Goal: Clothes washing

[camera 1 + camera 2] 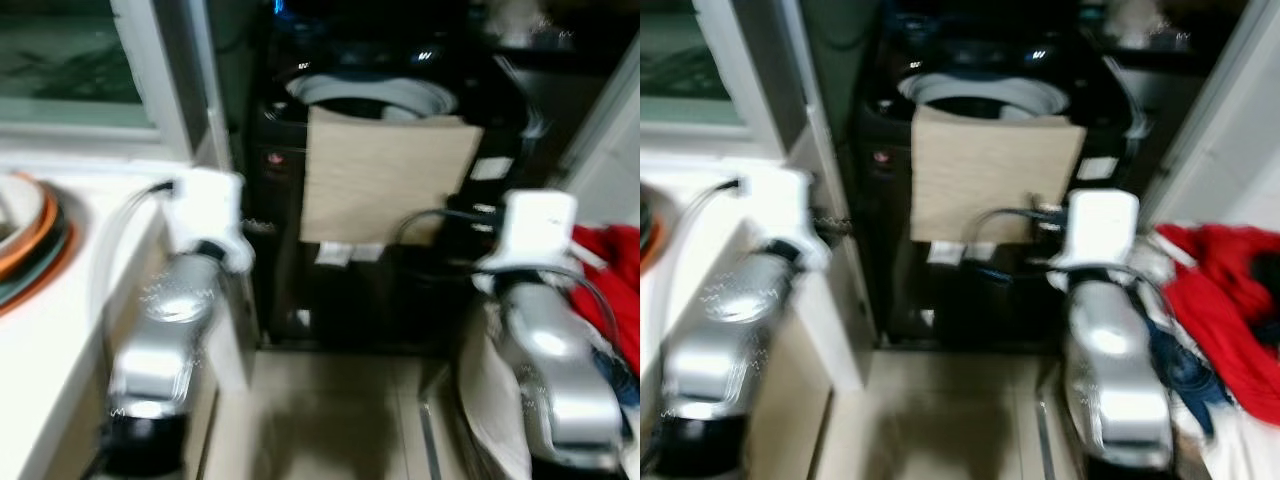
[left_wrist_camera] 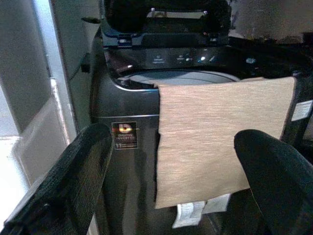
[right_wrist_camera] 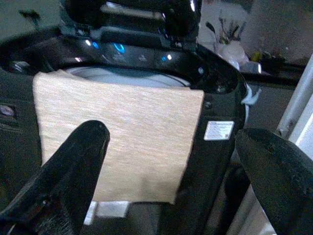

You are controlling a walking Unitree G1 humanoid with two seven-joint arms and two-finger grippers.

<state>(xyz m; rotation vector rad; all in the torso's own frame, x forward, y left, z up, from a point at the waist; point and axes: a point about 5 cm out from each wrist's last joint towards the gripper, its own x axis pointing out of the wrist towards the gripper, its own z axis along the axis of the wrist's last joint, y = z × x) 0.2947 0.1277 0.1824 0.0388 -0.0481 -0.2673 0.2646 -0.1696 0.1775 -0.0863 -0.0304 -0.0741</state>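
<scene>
A black top-loading washing machine (image 2: 132, 103) is seen straight ahead of both claws with its lid raised, and a beige cloth (image 2: 215, 142) is draped over its front rim, hanging down the front panel. The left claw (image 2: 171, 181) and the right claw (image 3: 171, 176) are each held wide apart with nothing gripped, short of the cloth and clear of it. A heap of red clothes (image 1: 1220, 300) is seen just outside the right arm.
</scene>
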